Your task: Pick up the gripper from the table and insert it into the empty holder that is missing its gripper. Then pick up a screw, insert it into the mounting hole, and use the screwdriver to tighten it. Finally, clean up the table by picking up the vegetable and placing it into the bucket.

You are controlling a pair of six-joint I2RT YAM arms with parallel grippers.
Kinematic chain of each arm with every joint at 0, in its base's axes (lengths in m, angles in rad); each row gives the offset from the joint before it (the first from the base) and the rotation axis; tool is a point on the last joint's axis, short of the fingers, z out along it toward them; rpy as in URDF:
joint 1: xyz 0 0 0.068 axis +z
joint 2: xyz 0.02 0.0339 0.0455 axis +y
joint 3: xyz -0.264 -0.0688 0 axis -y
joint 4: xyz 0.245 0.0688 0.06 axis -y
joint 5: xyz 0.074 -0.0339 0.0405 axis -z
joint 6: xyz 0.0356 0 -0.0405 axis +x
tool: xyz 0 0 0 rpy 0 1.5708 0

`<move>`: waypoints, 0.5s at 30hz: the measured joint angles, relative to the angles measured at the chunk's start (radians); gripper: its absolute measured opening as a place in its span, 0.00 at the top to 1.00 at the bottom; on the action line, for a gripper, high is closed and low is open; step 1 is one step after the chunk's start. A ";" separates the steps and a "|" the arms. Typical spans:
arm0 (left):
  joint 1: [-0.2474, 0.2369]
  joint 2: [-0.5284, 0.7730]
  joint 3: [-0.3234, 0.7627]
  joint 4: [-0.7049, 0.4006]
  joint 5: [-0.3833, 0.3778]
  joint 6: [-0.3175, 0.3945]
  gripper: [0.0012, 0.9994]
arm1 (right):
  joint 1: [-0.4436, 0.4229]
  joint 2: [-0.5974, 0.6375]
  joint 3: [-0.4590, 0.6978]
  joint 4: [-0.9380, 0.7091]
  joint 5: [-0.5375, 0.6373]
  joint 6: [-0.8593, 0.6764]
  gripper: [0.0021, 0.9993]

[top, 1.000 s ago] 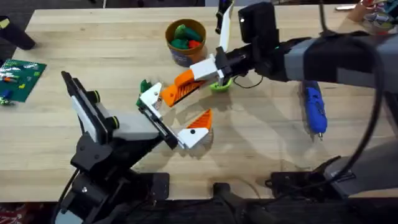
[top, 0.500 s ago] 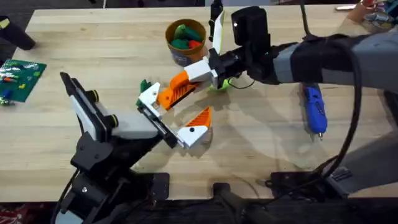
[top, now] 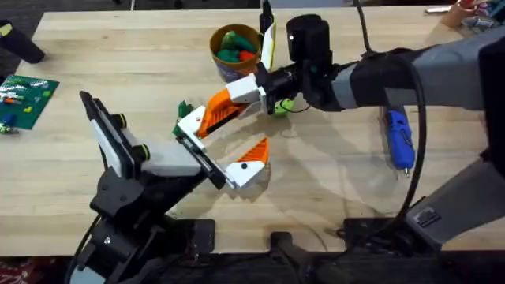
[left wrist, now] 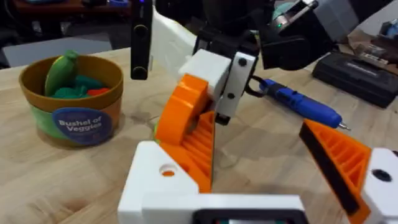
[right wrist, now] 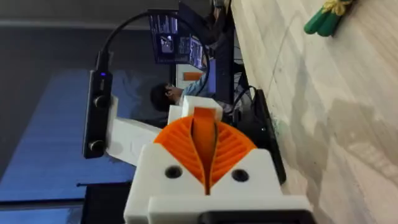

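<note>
In the overhead view, your right gripper [top: 237, 101] sits at center frame, reaching in from the right, its jaws pinching the gripper [top: 207, 118], the loose orange finger, whose lower end touches the holder [top: 189, 124], the white plate at the upper tip of your left gripper [top: 213, 150]. The left arm's jaws stand spread, with only the lower one carrying its own orange triangle [top: 254, 151]. The bucket [top: 234, 49] stands at upper center on the table [top: 331, 173], holding green and red pieces; a green vegetable [top: 184, 108] lies just left of the holder, another green piece [top: 284, 105] shows beside the right gripper, and the screwdriver [top: 398, 139] lies at right, well apart. In the left wrist view, the gripper [left wrist: 186, 134] rises tilted at center from the holder [left wrist: 155, 180], the right gripper [left wrist: 217, 78] clamped on its upper end; the bucket [left wrist: 71, 102] is at left, the screwdriver [left wrist: 301, 104] at right. In the right wrist view, your orange pads [right wrist: 229, 147] press on a thin orange edge at lower center, and a green vegetable [right wrist: 324, 18] lies at upper right.
</note>
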 joint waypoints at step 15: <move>0.002 0.000 0.000 0.000 -0.012 -0.009 0.02 | 0.027 0.000 0.000 0.030 0.053 0.022 0.98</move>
